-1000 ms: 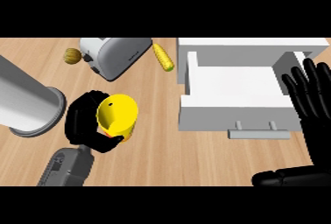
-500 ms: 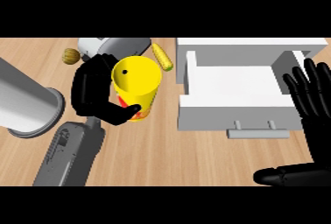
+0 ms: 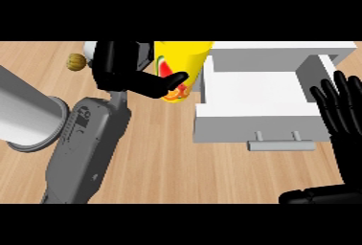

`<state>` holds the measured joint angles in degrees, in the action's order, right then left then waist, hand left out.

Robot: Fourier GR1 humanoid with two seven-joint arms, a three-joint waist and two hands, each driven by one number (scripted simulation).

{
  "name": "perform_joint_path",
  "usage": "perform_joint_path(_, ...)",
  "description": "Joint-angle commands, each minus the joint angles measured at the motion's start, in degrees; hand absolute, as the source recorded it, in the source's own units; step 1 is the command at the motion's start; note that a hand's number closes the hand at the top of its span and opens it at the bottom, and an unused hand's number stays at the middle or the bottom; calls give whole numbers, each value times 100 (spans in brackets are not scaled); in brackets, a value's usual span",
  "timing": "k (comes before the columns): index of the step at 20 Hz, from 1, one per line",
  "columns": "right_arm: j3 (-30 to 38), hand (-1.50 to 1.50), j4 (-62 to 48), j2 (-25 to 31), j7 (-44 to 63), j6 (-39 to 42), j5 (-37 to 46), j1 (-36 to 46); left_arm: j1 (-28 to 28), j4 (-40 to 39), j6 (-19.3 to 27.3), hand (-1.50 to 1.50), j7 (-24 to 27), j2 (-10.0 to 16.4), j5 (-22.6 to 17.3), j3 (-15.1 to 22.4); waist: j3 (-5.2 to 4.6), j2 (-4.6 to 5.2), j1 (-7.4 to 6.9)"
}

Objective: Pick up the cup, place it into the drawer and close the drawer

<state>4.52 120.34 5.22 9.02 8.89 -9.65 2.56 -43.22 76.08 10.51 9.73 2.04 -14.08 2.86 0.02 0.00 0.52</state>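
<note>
The cup (image 3: 182, 60) was bright yellow and tall, with a fruit print in red, orange and green low on its side. Its top ran past the upper edge of the view, so I could not see into it. I had it in my left hand (image 3: 126, 72), fingers curled round its left side and my thumb (image 3: 164, 82) lying across the print. It stood roughly upright at the top of the view, off the wooden counter (image 3: 176, 167) and just beside the left wall of the drawer (image 3: 240, 127). I could not tell whether cup and wall touched.

The drawer was white and pulled open toward me, its handle (image 3: 281, 139) on the near face. All I could see inside it was its white floor and walls.

My right hand (image 3: 343, 115) rested at the view's right edge, fingers straight and pointing up, holding nothing. A grey cylinder (image 3: 25, 119) lay at the left, near my left forearm (image 3: 88, 143), and a small brown thing (image 3: 74, 61) sat beyond it.
</note>
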Motion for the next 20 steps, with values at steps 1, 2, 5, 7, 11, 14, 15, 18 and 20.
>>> perform_joint_path(1,220,-150,-250,111,17,36,-154,239,-426,-690,4,150,237,-180,228,0,-1,9,-2)
perform_joint_path(2,41,-150,-167,-72,-34,-127,66,114,-682,-656,250,150,-36,-196,123,55,-1,5,3)
perform_joint_path(5,62,-150,140,8,-26,56,-64,-187,-1059,-1313,294,150,24,-198,114,30,0,8,43)
perform_joint_path(7,138,-150,-488,37,-190,49,-28,265,-1357,-1753,286,150,119,-200,177,69,1,22,38)
perform_joint_path(11,54,-150,-502,-7,-190,-12,91,300,-1615,-2168,585,150,158,-203,80,292,0,18,35)
perform_joint_path(14,318,-150,-176,220,-143,292,-337,49,-2164,-2672,779,150,123,-203,-257,366,1,20,92)
perform_joint_path(15,-39,-150,-533,-55,-258,-28,202,330,-2127,-2943,997,150,426,-204,-387,583,0,32,91)
perform_joint_path(18,214,-150,-209,134,8,86,-168,255,-2475,-3656,815,150,732,-204,-534,449,0,40,144)
perform_joint_path(20,206,-150,-449,51,-436,190,-78,11,-2338,-3524,1127,150,799,-204,-773,966,2,28,123)
